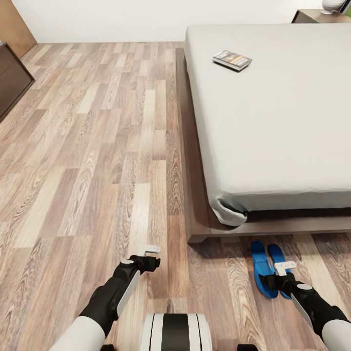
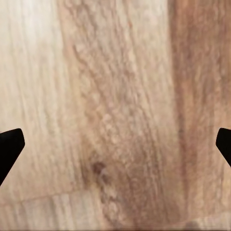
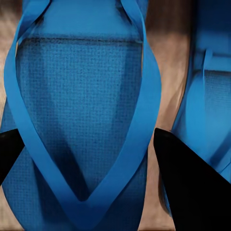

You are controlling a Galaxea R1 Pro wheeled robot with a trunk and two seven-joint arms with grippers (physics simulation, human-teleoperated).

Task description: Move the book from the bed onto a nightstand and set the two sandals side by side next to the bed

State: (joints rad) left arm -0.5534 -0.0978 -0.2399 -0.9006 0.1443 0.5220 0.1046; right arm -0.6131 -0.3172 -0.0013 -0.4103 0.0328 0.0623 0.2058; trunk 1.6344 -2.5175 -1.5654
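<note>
Bed [image 1: 273, 122]: fills the upper right of the head view, grey mattress on a dark wood frame, its near corner just beyond the sandals.
Book [image 1: 232, 60]: lies flat on the mattress near the bed's far left edge, well apart from both arms.
Nightstand [image 1: 317, 16]: dark wooden top at the far right corner, past the head of the bed, with a pale object standing on it.
Sandals [image 1: 267, 268]: two blue ones lie side by side on the floor [image 1: 97, 146], just in front of the bed's foot, long sides close together with a strip of wood showing between them.
Left sandal [image 3: 82, 120]: seen from straight above in the right wrist view, its V-shaped strap pointing toward the camera; it sits between the two dark fingertips, which stand at either side of its sole.
Right sandal [image 3: 211, 86]: just beside the first, partly hidden behind one fingertip [image 3: 192, 183].
Right gripper [image 1: 282, 273]: hangs directly over the sandals; fingers spread wide, one on each side of the left sandal, not closed on it. Whether they touch it cannot be told.
Left gripper [image 1: 148, 253]: held above bare planks, well left of the sandals; its fingertips [image 2: 9, 147] show at opposite edges of the left wrist view, wide apart, with wood grain between them.
</note>
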